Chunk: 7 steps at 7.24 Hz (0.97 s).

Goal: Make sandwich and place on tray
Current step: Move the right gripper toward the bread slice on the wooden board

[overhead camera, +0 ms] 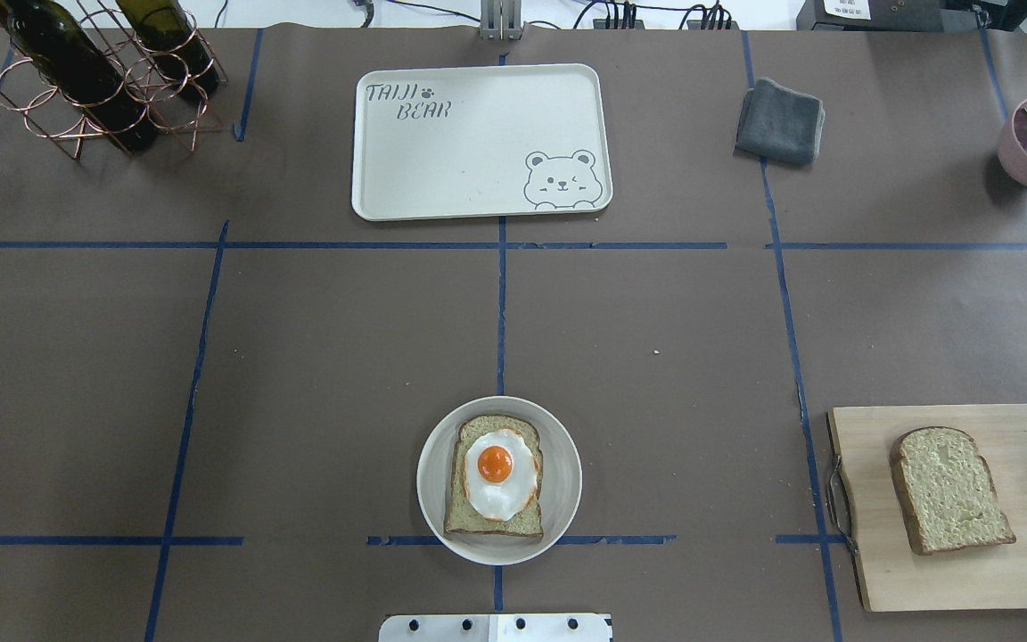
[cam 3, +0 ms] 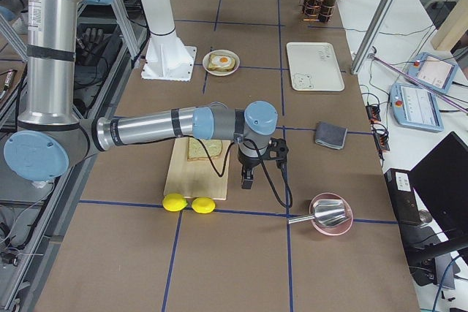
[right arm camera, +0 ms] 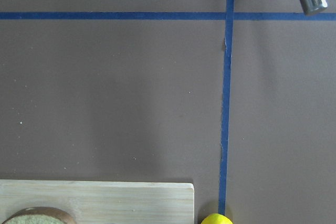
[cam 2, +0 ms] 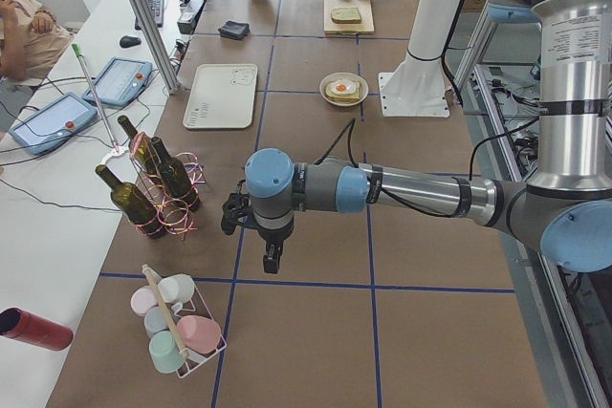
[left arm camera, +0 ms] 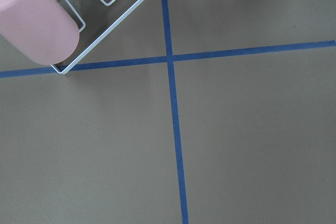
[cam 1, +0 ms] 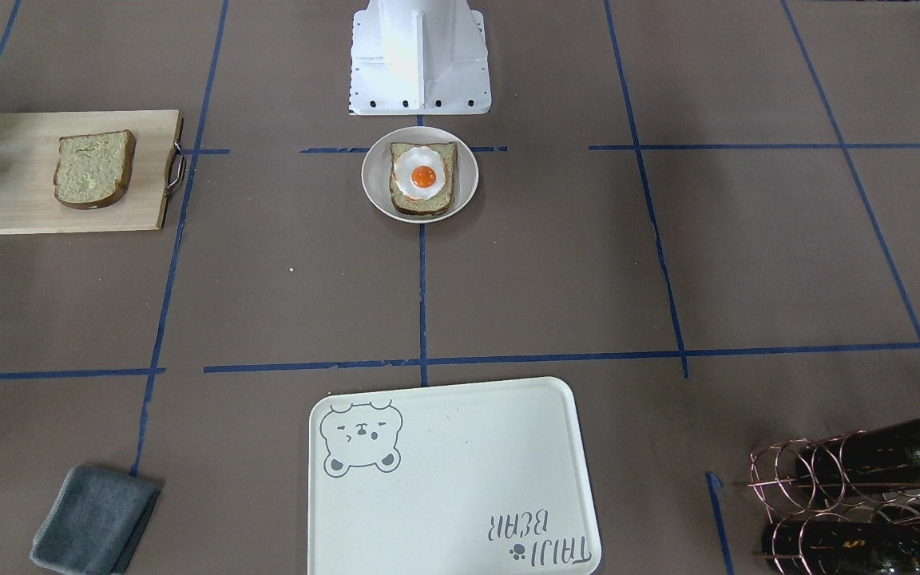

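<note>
One slice [overhead camera: 494,526] with the egg [overhead camera: 497,471] on top is being carried by the dish [overhead camera: 431,477], which is sitting at the middle of the robot-side edge of the bench [overhead camera: 317,374], just in front of the base [overhead camera: 496,629]. The second slice [overhead camera: 950,489] is being carried by the board [overhead camera: 924,580], near the same edge but well toward the right end, so the sandwich is being shown unassembled. The tray [overhead camera: 478,152] is lying at the middle of the operators' edge, well apart from the dish. The left claw [cam 2: 273,263] is being held pointing down above the bench toward its left end, near the bottle rack [cam 2: 158,193]. The right claw [cam 3: 247,180] is being held pointing down toward the right end, just beside the board, with two lemons [cam 3: 174,202] near. Both claws are being seen only in the side views, so whether they are open or closed cannot be told.
</note>
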Each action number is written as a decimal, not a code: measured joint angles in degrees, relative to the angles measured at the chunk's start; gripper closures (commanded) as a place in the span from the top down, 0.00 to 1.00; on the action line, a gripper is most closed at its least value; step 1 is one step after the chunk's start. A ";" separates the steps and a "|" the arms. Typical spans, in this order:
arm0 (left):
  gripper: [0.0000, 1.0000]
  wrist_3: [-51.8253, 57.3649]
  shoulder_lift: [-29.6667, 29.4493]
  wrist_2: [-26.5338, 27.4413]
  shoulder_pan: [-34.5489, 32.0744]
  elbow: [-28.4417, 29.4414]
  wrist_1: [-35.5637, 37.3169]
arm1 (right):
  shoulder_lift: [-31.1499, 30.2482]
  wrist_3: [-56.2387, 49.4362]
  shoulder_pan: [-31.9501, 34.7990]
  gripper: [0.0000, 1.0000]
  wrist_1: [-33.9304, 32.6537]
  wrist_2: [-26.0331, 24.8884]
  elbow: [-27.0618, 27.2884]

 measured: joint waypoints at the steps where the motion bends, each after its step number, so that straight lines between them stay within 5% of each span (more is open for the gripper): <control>1: 1.00 0.13 -0.02 -0.20 0.00 -0.82 0.84 | 0.14 0.01 -0.01 1.00 0.02 -0.01 -0.01; 7: 1.00 0.42 0.73 -1.76 0.89 -1.79 1.25 | -1.44 0.67 -0.15 1.00 7.78 0.96 1.14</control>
